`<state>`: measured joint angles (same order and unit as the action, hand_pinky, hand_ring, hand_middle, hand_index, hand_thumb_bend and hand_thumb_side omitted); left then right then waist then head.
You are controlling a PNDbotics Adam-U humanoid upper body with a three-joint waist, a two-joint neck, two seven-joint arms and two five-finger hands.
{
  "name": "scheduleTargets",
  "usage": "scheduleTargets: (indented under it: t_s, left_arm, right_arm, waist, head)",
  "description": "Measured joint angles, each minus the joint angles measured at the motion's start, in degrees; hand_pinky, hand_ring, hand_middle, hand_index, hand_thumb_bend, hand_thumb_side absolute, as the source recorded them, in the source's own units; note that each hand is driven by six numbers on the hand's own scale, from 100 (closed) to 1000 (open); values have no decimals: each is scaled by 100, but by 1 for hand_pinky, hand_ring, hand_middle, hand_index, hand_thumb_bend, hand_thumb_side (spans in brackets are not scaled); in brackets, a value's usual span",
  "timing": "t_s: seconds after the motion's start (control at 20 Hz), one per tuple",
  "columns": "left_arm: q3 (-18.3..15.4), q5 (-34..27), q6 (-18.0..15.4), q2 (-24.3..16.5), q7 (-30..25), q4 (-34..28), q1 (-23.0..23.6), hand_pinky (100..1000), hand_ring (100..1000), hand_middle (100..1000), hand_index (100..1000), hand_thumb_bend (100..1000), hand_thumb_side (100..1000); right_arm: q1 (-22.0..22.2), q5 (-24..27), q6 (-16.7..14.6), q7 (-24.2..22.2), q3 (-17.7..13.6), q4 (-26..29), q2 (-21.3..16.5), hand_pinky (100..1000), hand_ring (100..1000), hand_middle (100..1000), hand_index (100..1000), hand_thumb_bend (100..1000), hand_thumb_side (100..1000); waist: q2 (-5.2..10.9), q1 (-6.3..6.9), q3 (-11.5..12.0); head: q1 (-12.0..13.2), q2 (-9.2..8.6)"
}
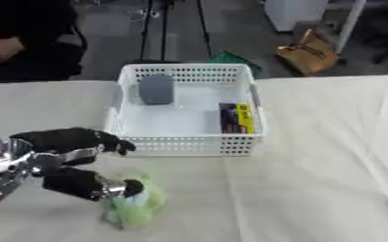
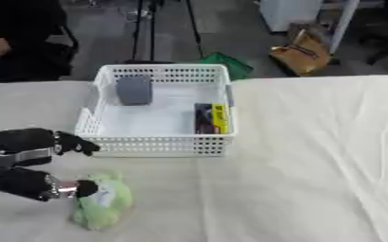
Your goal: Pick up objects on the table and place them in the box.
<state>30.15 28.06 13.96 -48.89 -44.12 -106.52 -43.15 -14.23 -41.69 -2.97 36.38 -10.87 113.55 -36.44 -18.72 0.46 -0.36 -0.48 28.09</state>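
The fingers [image 1: 106,142] of the left hand [image 1: 65,163] are spreading wide, its thumb above the green plush toy [image 2: 102,201] lying on the worktop [image 1: 313,179] just before the white box [image 1: 189,146]. Nothing is being gripped yet, and the soft toy is lying clear of the box wall.

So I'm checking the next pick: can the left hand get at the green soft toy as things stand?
Probably yes. The left hand is already beside the green soft toy, its thumb tip above the toy's left side and its fingers spread above, nothing between. The white basket stands behind, clear of the approach.
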Motion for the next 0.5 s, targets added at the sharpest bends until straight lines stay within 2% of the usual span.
scheduleTargets:
  t_s: [0.1,0.5]
  left_arm:
    - [0,94,-32,0,-147,-8,1,835,932,866,1000,605,959]
    - [110,471,-153,8,-650,60,10,826,931,869,1000,605,970]
  right_arm:
    - [-14,2,-2,1,9,0,8,797,876,856,846,100,1000]
    - [-24,47,-13,37,28,0,45,797,876,854,845,100,1000]
  waist:
    - [-1,-3,-1]
    - [-3,-14,-28]
  head:
    - [1,-7]
    - [24,-46]
